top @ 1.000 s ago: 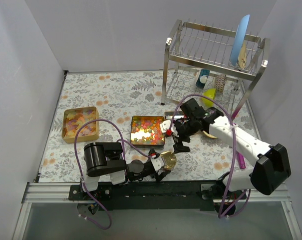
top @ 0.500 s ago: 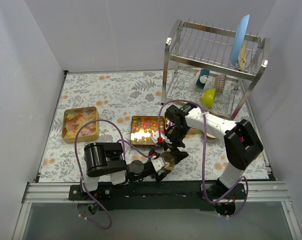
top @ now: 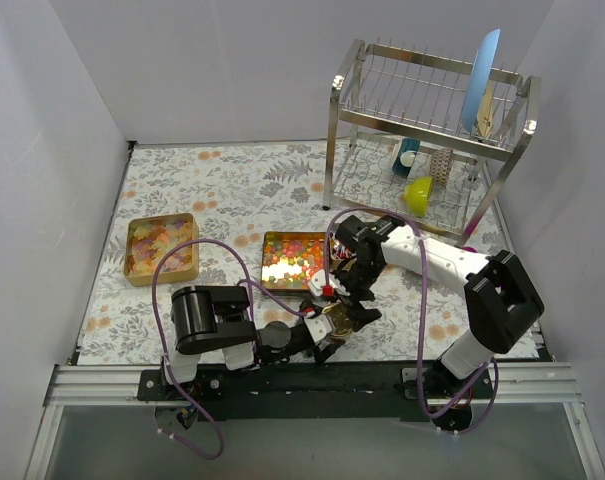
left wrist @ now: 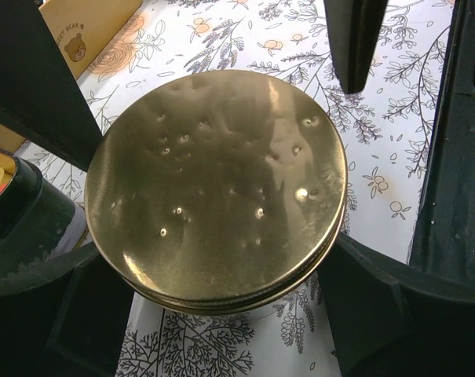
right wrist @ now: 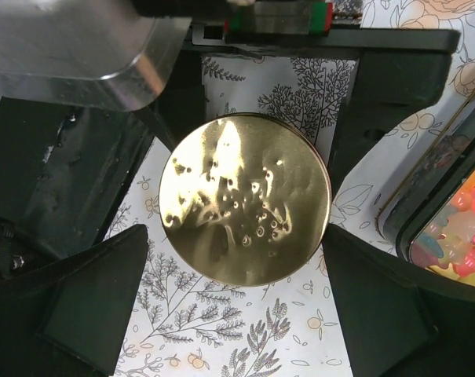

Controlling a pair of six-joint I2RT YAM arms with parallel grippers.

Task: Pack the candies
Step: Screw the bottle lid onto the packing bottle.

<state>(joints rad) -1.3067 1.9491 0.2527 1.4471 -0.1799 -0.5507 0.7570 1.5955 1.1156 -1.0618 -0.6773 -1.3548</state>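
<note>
The candies [top: 294, 257] are tiny multicoloured pieces filling a square tin [top: 269, 281] at the table's middle; some also show at the right edge of the right wrist view [right wrist: 466, 229]. Pale pastel gummies [top: 160, 245] fill a second tin on the left. A flat round gold lid [top: 336, 320] sits just in front of the middle tin. My left gripper [top: 325, 332] lies low on the table and is shut on the gold lid [left wrist: 217, 184]. My right gripper [top: 346, 306] hangs straight over the same lid [right wrist: 245, 200], open, with a finger on each side.
A metal dish rack [top: 432, 130] stands at the back right with a blue plate [top: 480, 80] and a yellow bowl [top: 419, 190]. A tan cardboard box [left wrist: 88, 23] lies beyond the lid. Purple cables loop over both arms.
My right arm has swung in from the right of the middle tin and come down over the gold lid. My left gripper has stayed on the lid.
</note>
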